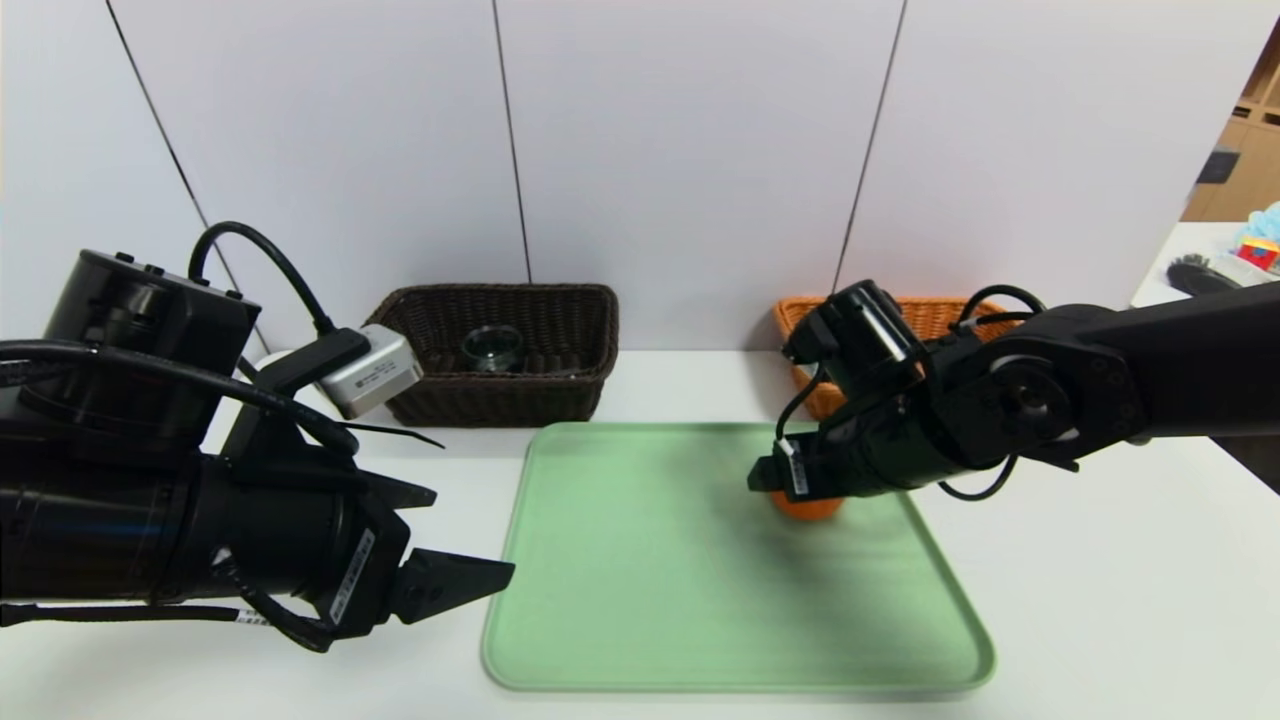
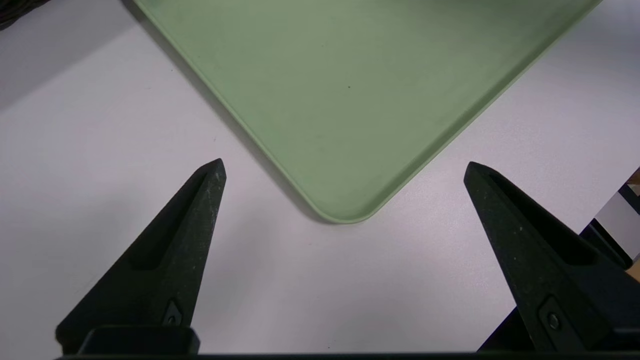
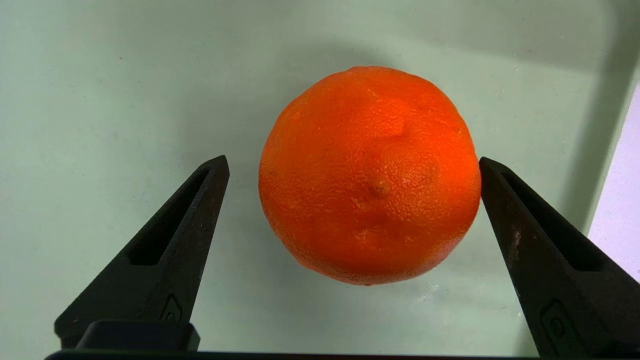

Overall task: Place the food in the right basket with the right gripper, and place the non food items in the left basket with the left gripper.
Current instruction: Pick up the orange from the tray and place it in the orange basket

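Note:
The food, a round orange fruit (image 3: pixel 370 175), sits on the green tray (image 1: pixel 650 570), toward its far right part. My right gripper (image 3: pixel 351 161) reaches down over it, open, with a finger on each side. One finger (image 3: pixel 505 210) is right at the skin and the other (image 3: pixel 200 210) stands a little off. In the head view only the fruit's lower edge (image 1: pixel 808 508) shows under the right gripper (image 1: pixel 800 482). My left gripper (image 2: pixel 344 164) hangs open and empty over the white table by the tray's near left corner (image 2: pixel 345 212). A clear glass cup (image 1: pixel 492 347) lies in the dark brown left basket (image 1: pixel 500 405).
The orange-tan right basket (image 1: pixel 795 318) stands behind my right arm, mostly hidden by it. Both baskets are against the back wall, with the tray between and in front of them. A side table with clutter (image 1: pixel 1230 265) is at the far right.

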